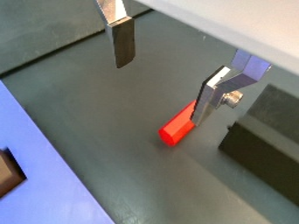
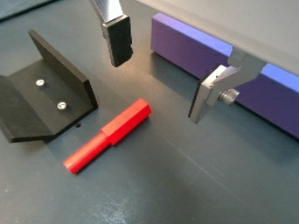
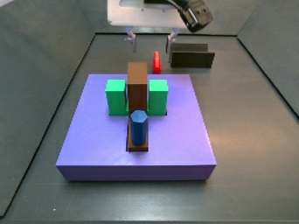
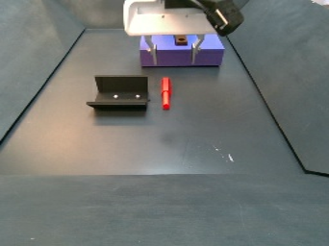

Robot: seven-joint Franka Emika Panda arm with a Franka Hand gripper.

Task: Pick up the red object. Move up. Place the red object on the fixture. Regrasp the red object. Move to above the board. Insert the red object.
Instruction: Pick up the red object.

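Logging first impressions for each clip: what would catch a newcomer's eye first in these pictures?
Probably the red object, a bright peg lying flat on the grey floor right beside the fixture, not touching it. Above it hangs the gripper, jaws open and empty, with the peg on the floor below, between its fingers. Next comes the board, a purple slab carrying green blocks, a brown bar and a blue cylinder.

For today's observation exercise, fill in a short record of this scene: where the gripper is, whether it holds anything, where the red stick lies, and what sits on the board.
gripper: open, above the floor, holding nothing
red stick: flat on the grey floor, beside the fixture, not touching it
fixture: nothing on it
board: carries green blocks, a brown bar and a blue cylinder
task stage: stick not yet picked up
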